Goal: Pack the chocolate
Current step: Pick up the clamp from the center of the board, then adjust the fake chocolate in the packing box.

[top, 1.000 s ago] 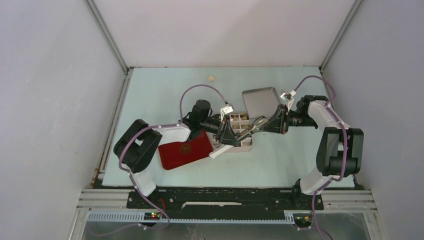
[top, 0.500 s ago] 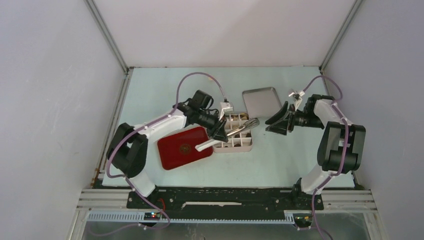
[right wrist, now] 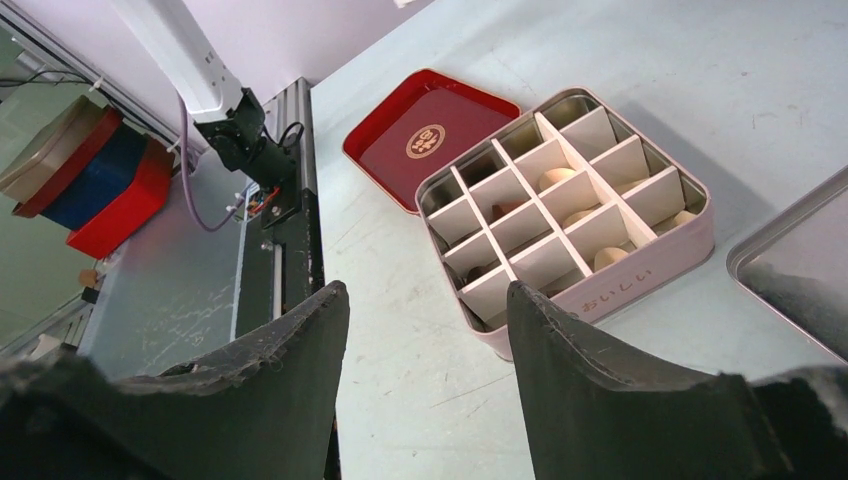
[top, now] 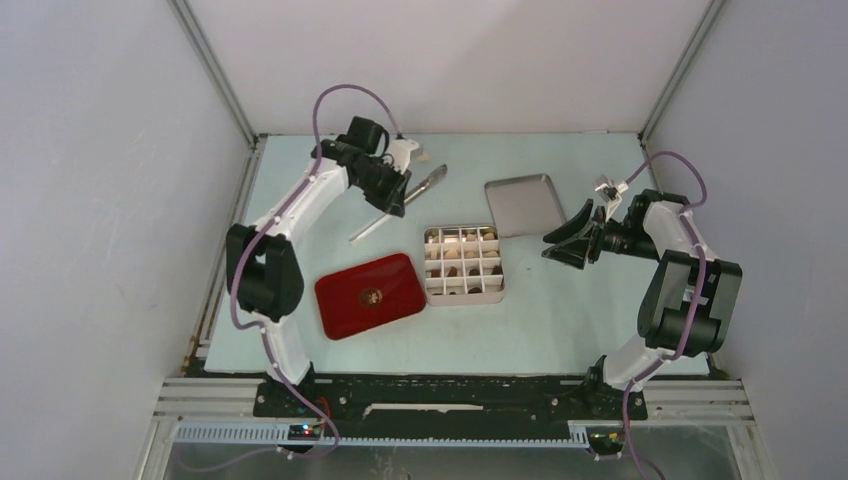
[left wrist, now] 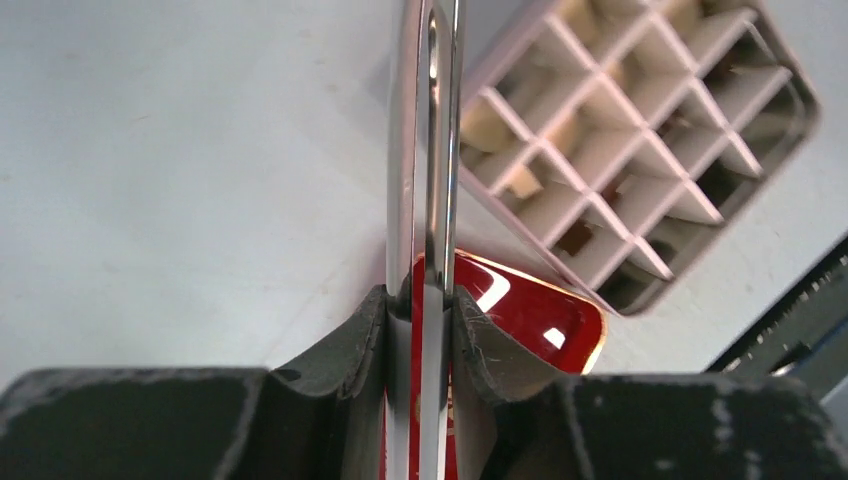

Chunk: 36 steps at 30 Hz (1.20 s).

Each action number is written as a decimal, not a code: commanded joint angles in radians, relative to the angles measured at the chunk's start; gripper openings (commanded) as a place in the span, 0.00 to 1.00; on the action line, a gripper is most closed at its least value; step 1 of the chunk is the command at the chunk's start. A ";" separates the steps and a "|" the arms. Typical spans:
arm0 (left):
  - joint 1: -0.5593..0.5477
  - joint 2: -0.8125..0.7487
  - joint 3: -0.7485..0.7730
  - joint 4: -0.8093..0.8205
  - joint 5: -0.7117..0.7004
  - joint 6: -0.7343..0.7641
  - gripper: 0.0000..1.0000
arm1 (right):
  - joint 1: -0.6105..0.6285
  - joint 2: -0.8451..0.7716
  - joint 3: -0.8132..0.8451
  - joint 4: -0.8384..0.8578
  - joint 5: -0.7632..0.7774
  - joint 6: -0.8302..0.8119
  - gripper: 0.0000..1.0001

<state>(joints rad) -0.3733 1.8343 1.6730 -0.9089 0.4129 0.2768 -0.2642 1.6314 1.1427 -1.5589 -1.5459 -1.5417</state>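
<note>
Small cream and dark pieces of chocolate (right wrist: 558, 178) lie in several cells of a pale pink tin with a white divider grid (top: 497, 291), which stands mid-table. My left gripper (top: 392, 197) is up at the back left, away from the tin. It is shut on a pair of metal tongs (top: 428, 183), whose two blades (left wrist: 425, 150) run straight out between its pads (left wrist: 365, 330). My right gripper (top: 556, 246) hovers open to the right of the tin (right wrist: 640, 275), with nothing between its fingers (right wrist: 300, 340).
A red tray with a round gold emblem (top: 370, 294) lies left of the tin. A silver lid (top: 523, 204) rests upside down behind it to the right. Walls close in the table on three sides.
My left arm has carried the tongs from over the tin up to the back left. The right gripper has opened and drawn back right, off the tin.
</note>
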 commanded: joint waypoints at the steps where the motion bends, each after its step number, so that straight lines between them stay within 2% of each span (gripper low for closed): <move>1: 0.047 0.105 0.133 -0.035 -0.064 -0.078 0.28 | -0.003 -0.032 0.023 -0.049 -0.154 -0.026 0.62; 9: 0.093 0.293 0.365 -0.053 -0.116 -0.138 0.40 | -0.008 -0.041 0.018 -0.048 -0.147 -0.021 0.62; 14: 0.110 0.372 0.449 -0.066 -0.134 -0.153 0.44 | -0.007 -0.033 0.019 -0.047 -0.145 -0.019 0.62; 25: 0.131 0.484 0.517 -0.036 -0.141 -0.178 0.46 | -0.008 -0.018 0.019 -0.047 -0.141 -0.020 0.62; 36: 0.136 0.610 0.648 -0.023 -0.136 -0.210 0.49 | -0.008 -0.005 0.020 -0.047 -0.138 -0.021 0.62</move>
<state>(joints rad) -0.2451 2.4275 2.2307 -0.9600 0.2729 0.0959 -0.2665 1.6245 1.1427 -1.5616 -1.5471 -1.5421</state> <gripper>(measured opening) 0.485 0.620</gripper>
